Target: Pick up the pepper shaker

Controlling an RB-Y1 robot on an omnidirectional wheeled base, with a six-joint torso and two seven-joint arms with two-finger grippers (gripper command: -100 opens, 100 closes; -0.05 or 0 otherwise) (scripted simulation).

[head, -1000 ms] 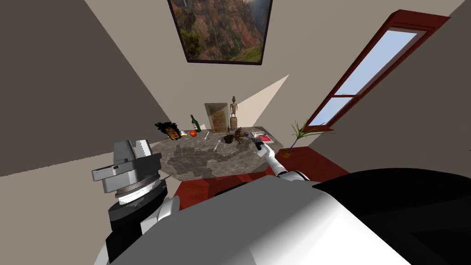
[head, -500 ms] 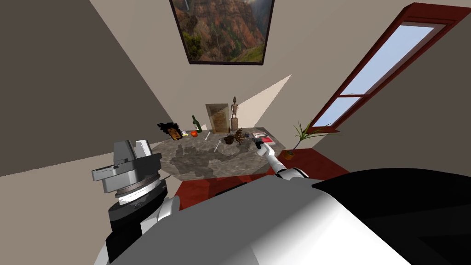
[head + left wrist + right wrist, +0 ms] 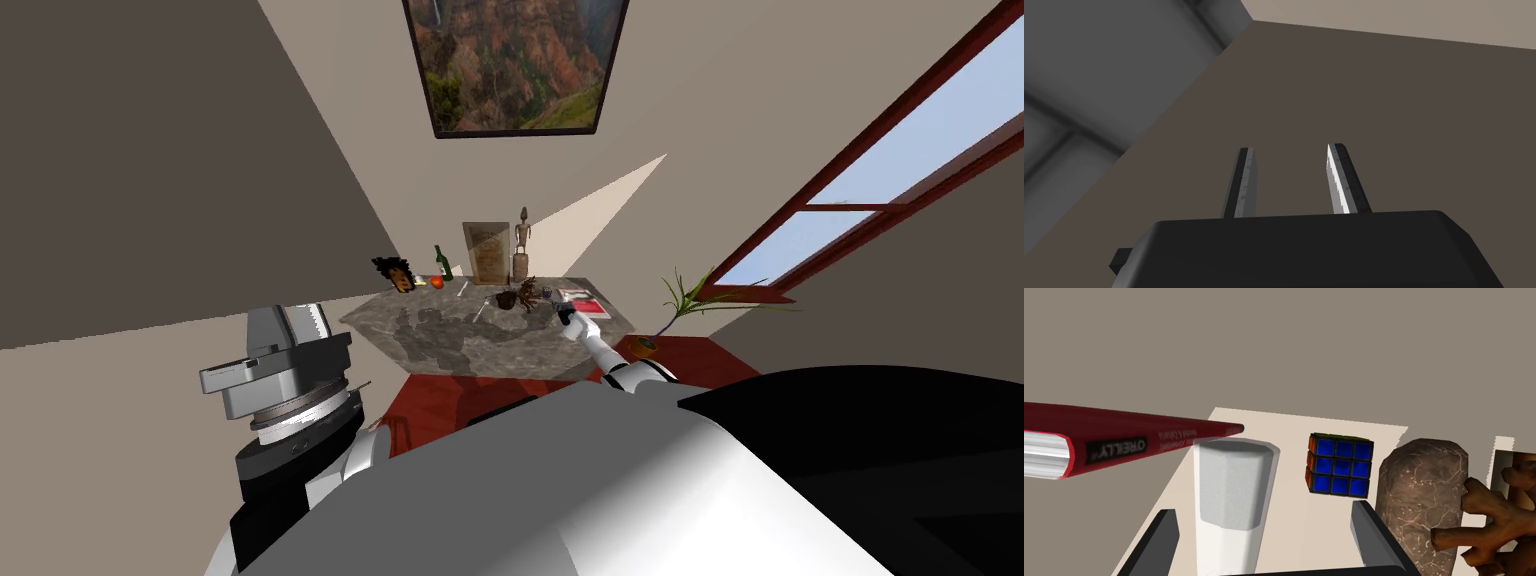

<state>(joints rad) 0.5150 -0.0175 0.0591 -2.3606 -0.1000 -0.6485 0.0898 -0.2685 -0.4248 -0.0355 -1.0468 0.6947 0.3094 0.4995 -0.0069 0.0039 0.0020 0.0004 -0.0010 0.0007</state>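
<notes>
- Grey, mottled, stone-look table top (image 3: 440,335) against a beige wall, with red floor (image 3: 700,355) under it.
- Right gripper (image 3: 1265,509) is over the table's right end. Its blades are spread wide and grip nothing.
- Pepper shaker (image 3: 1234,498): one, plain white, a faceted column with a flat top. It stands upright between the two blades, nearer one of them, with a gap on each side and no contact.
- One red book (image 3: 1124,435) with white page edges and white lettering on the spine sits close behind the shaker.
- One puzzle cube (image 3: 1339,465) lies beyond the shaker: 3x3 blue face, orange side, black grid lines.
- One brown, veined, stone-like rounded cylinder (image 3: 1421,498) stands beside the blade farther from the shaker. A gnarled brown root-like piece (image 3: 1499,518) is right against it.
- Further back on the table: one green bottle (image 3: 441,263), contents can't tell; one small red-orange round fruit (image 3: 437,282); one slim wooden figurine (image 3: 521,250); one framed tan panel (image 3: 488,252).
- One orange pot (image 3: 647,347) sits on the floor off the table's right corner, with thin green leaves in it.
- Left gripper (image 3: 1290,150) is raised at the robot's left, blades apart with nothing between them.
</notes>
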